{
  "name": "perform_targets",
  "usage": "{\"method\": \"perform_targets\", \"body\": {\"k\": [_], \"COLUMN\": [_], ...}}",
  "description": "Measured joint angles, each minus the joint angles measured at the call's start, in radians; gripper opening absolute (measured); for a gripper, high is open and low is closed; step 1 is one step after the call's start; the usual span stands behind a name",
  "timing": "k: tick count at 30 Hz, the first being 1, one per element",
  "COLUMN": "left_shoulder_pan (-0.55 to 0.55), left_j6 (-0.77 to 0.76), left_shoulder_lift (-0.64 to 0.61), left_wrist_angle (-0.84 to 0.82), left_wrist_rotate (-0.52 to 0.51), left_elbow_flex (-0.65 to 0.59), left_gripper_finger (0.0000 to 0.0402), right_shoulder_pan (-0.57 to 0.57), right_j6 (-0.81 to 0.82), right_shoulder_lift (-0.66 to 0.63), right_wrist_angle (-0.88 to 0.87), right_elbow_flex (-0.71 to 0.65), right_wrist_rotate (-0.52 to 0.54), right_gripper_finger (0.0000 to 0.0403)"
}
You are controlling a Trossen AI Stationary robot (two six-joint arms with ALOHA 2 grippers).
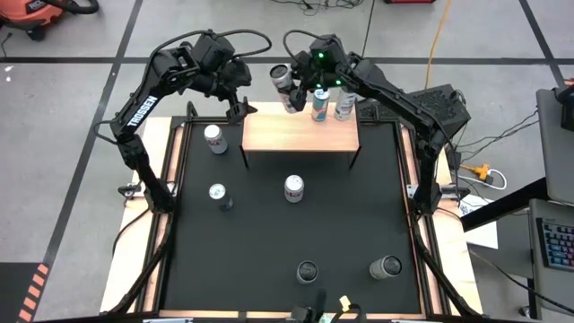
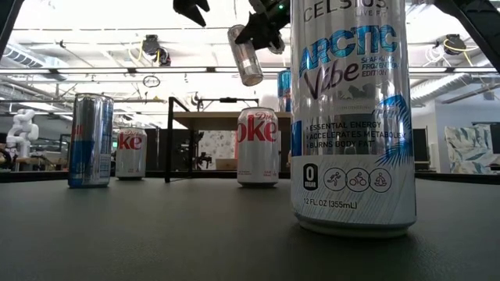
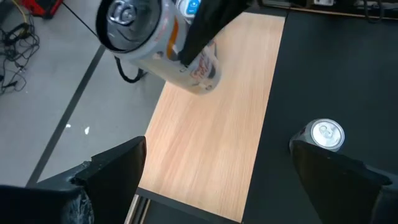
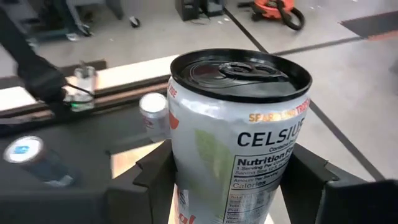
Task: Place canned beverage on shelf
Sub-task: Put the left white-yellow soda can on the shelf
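Right gripper [image 1: 289, 82] holds a Celsius can [image 1: 283, 79] tilted above the far edge of the shelf [image 1: 300, 135].

We see the light wooden shelf on thin black legs at the far side of the black tabletop [image 1: 287, 224], with two upright cans [image 1: 332, 105] on its right end. The right claw is clamped around the silver Celsius can, clear of the wood. The left gripper [image 1: 240, 100] waits with fingers spread wide just beside the shelf's left end, holding nothing. Five more cans stand scattered across the black mat, among them a Diet Coke can [image 2: 257, 146] and a tall Arctic Vibe can [image 2: 349, 117] close to the low camera. Beyond the table we see grey floor marked with black lines, loose cables, and bright ceiling lights.
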Motion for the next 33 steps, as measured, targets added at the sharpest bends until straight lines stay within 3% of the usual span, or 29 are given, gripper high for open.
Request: {"method": "perform_targets", "body": {"k": [10, 20, 33], "left_shoulder_pan": [0.0, 0.0, 0.0], "left_j6": [0.001, 0.003, 0.015], "left_shoulder_lift": [-0.008, -0.017, -0.069], "left_wrist_angle": [-0.009, -0.007, -0.009], "left_wrist_rotate": [0.001, 0.001, 0.01], "left_elbow_flex": [0.0, -0.001, -0.001], "left_gripper_finger": [0.0397, 0.0397, 0.0397], "right_shoulder_pan": [0.022, 0.026, 0.048], "right_j6": [0.008, 0.063, 0.131], "right_shoulder_lift": [0.0, 0.002, -0.004], "right_wrist_angle": [0.067, 0.354, 0.581], "right_elbow_flex": [-0.011, -0.226, -0.426], "right_wrist_rotate": [-0.024, -0.024, -0.026], "right_gripper_finger": [0.0196, 0.0196, 0.0196]}}
